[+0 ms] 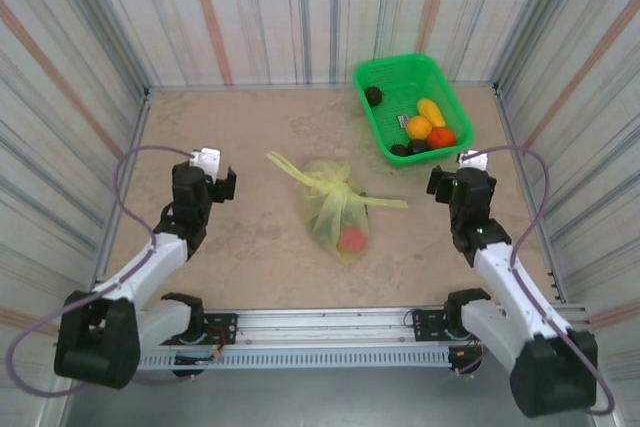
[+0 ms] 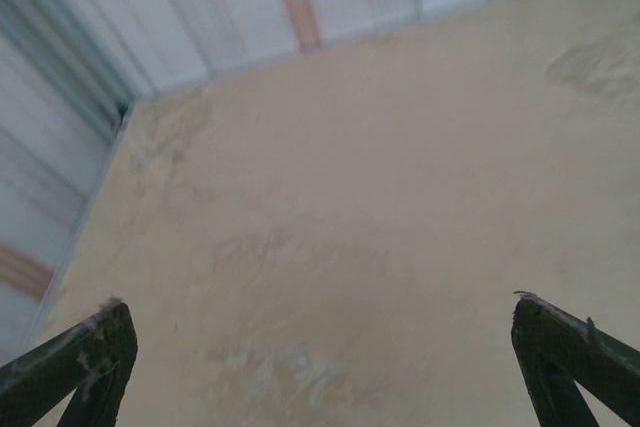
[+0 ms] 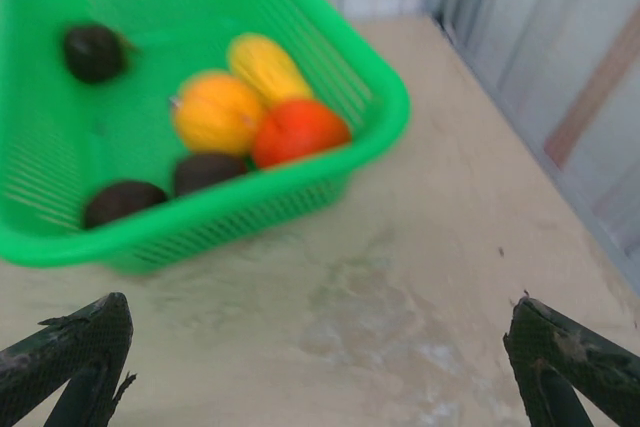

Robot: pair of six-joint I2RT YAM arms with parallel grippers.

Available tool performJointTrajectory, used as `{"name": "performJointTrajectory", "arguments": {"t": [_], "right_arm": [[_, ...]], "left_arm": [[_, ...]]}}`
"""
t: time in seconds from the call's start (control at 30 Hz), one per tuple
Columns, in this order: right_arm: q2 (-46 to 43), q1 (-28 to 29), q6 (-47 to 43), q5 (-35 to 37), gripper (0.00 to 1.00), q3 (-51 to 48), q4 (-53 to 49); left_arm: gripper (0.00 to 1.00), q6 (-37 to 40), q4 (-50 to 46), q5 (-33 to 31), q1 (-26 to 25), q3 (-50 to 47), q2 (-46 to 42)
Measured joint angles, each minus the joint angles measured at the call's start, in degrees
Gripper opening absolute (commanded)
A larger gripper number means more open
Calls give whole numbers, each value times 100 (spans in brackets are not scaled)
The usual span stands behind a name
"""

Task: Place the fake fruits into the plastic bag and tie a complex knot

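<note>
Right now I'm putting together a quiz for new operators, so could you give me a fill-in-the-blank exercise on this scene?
1. The green basket holds ___ fake fruits.
2. Inside the tied plastic bag one ___ fruit shows.
3. The left hand and the right hand both stand ___ and hold nothing.

Missing words: six; red; open.
</note>
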Motion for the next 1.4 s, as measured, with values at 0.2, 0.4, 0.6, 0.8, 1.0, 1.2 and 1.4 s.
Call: {"name": "performJointTrajectory", "arguments": {"t": [0.2, 0.4, 0.6, 0.8, 1.0, 1.2, 1.4], "right_arm": [[916, -756, 0, -658, 99, -1281, 2118], [2253, -1224, 17, -1502, 99, -1690, 3963], [3622, -1215, -79, -2188, 99, -1296, 5237], [3696, -1104, -199, -2328, 99, -422, 4782], [3698, -1099, -216, -2328, 99, -409, 4583], [3698, -994, -302, -2271, 99, -426, 4559], [3698, -1019, -302, -2275, 99, -426, 4557]], "left_arm": [[99, -223, 979, 730, 723, -581, 922], [99, -313, 2474, 1198, 675, -623, 2048], [99, -407, 2658, 1523, 826, -439, 2465], [99, -474, 2721, 1663, 909, -264, 2463], [99, -503, 2704, 1685, 909, -264, 2463], [99, -516, 2704, 1687, 909, -264, 2463], [98, -516, 2704, 1687, 909, -264, 2463]]}}
